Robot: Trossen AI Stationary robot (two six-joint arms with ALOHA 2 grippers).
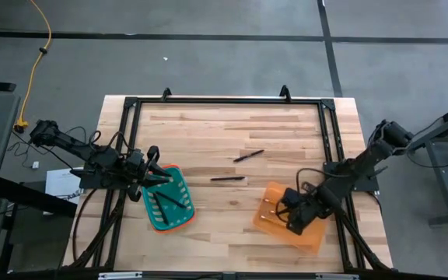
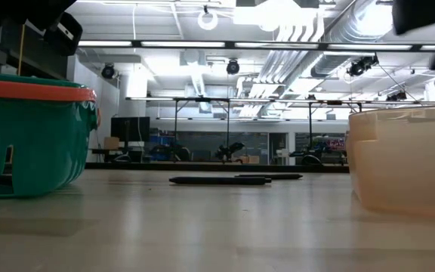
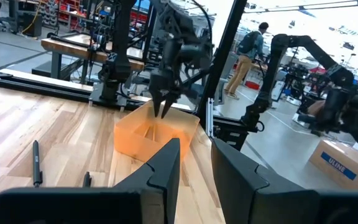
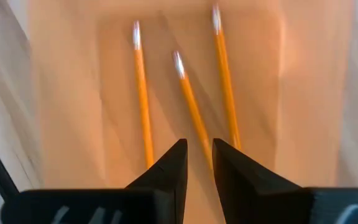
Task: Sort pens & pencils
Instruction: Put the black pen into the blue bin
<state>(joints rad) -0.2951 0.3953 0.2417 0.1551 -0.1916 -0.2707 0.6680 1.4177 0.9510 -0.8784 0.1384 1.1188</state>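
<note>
Wooden table; right gripper slightly parted, empty, above pencils.

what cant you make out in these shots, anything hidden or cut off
- Low view: the teal basket wall hides its contents; the frame's edge crops it.
- Low view: the orange bin is translucent; the pencils inside don't show there.
- High view: the right hand covers part of that bin.
- High view: the basket's dark sticks are too small to see in detail.
</note>
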